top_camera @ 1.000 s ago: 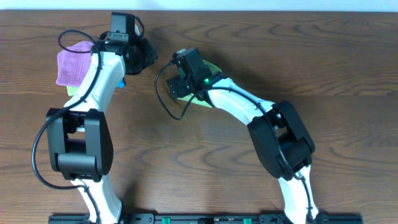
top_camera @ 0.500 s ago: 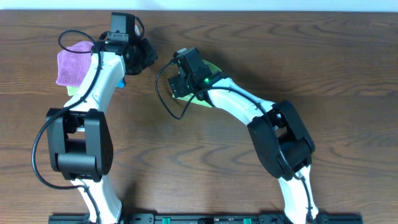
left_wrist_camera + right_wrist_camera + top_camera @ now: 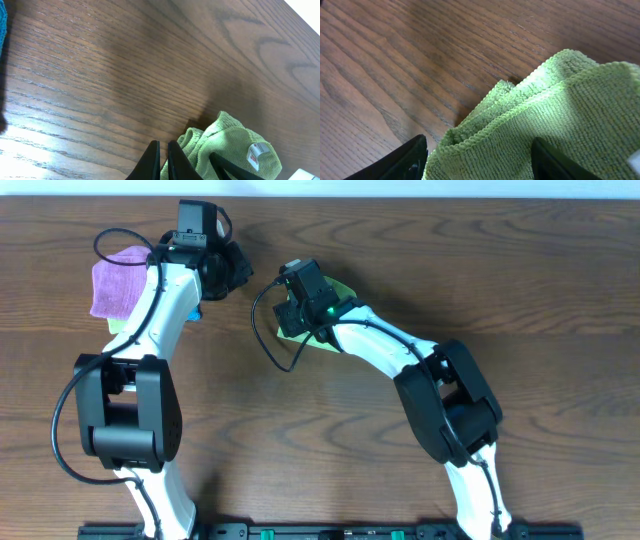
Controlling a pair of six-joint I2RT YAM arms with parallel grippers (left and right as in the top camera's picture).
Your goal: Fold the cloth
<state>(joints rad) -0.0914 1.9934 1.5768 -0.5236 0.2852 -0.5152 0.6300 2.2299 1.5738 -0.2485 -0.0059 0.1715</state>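
Observation:
A green cloth point(image 3: 336, 290) lies folded on the wooden table, mostly under my right wrist. In the right wrist view the cloth point(image 3: 555, 105) shows layered edges. My right gripper point(image 3: 480, 160) is open, one finger on each side of its near edge, low over it point(image 3: 288, 318). My left gripper point(image 3: 234, 270) is shut and empty, to the left of the cloth. In the left wrist view its fingertips point(image 3: 163, 150) point just beside the cloth point(image 3: 225, 145), which shows a white tag point(image 3: 257, 151).
A purple cloth point(image 3: 116, 280) lies at the far left of the table. A pale green cloth point(image 3: 118, 326) and a blue one point(image 3: 193, 313) peek out beside the left arm. A teal edge point(image 3: 2, 20) shows in the left wrist view.
Almost nothing differs. The right arm's elbow has shifted slightly left; both grippers stay in place.

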